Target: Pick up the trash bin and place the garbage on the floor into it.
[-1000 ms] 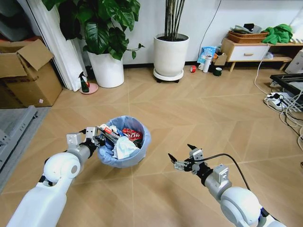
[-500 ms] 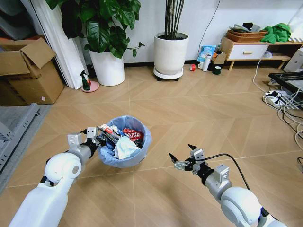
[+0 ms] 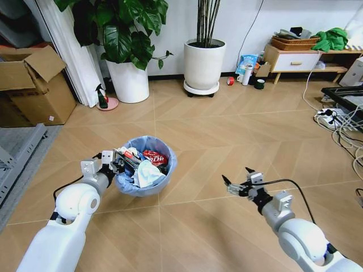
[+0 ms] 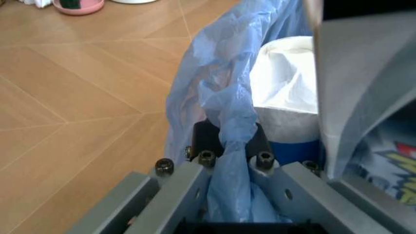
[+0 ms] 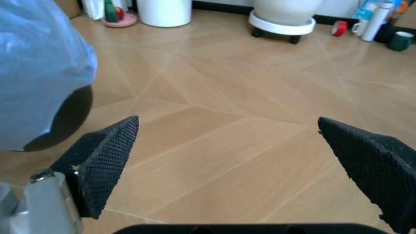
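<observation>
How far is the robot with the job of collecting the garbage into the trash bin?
Mostly done, it seems. The trash bin is held up by the left tool, shut on its blue-bagged rim, and garbage is piled inside: white paper and a red wrapper. The right tool hangs open and empty over the floor. No loose litter is seen on the boards nearby, so little or nothing looks left.

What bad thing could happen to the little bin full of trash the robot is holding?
The left gripper pinches the trash bin by one edge, mostly on the thin blue bag, so the bag might slip or tear and the bin could tip. The garbage is heaped up to the rim, so a piece could tumble back onto the floor. The right gripper hangs open beside it, holding nothing.
</observation>
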You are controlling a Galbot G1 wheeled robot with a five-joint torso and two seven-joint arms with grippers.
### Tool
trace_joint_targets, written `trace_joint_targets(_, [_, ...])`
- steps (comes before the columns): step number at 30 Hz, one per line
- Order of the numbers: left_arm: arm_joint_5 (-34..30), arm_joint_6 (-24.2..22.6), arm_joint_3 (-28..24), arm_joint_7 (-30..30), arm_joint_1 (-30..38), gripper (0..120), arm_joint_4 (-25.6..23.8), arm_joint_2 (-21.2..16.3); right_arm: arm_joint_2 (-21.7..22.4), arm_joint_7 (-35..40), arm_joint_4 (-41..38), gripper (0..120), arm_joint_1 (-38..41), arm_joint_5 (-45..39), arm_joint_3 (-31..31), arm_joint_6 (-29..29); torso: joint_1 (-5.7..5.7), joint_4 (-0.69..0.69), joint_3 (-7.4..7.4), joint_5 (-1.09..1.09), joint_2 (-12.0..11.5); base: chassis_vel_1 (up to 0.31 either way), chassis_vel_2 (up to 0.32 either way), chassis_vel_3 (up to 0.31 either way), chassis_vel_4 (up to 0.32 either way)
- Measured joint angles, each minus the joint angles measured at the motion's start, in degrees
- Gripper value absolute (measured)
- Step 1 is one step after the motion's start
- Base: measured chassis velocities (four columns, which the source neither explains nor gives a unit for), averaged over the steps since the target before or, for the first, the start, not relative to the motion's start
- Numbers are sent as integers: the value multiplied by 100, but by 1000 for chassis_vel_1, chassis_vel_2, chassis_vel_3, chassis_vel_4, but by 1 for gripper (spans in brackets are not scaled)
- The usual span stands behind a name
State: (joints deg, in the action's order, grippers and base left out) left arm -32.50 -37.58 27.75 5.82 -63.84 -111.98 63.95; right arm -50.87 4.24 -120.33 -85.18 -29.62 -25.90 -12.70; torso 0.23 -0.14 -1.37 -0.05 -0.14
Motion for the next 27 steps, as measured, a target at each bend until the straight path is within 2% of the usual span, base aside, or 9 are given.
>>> trace_joint_targets(10, [48, 14, 131, -2, -278, 0, -213, 5, -67, 10, -148, 100, -5, -28, -122, 2, 0, 1, 0, 0, 0, 0, 0, 0, 0])
trace_joint_targets(17, [-318, -11, 217, 75, -426, 0, -260, -281, -318, -99, -18, 100, 93, 125, -190, 27, 0, 3, 0, 1, 0, 0, 0, 0, 0])
trace_joint_targets(27, [-690, -40, 209, 419, -313, 0, -251, -335, -462, -302, 119, 100, 50, 252, -675, 188, 0, 0, 0, 1, 0, 0, 0, 0, 0])
